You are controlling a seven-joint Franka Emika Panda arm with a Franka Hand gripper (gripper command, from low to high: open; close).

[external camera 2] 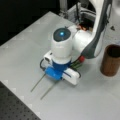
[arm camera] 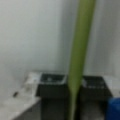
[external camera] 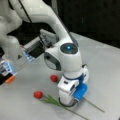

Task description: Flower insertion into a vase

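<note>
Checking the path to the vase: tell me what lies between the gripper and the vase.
In a front view, red flower heads and the arm's white wrist lie between the gripper and the vase; nearer the vase is bare table.

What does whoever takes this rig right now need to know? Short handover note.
Gripper: down at the table, pads either side of a green flower stem; grip not confirmed.
Flowers: two red tulips lie flat on the table, stems under the gripper.
Vase: upright at a front view's right, apart from the arm; no flower visible in it.
Done: nothing inserted.
Left: both flowers.
</note>
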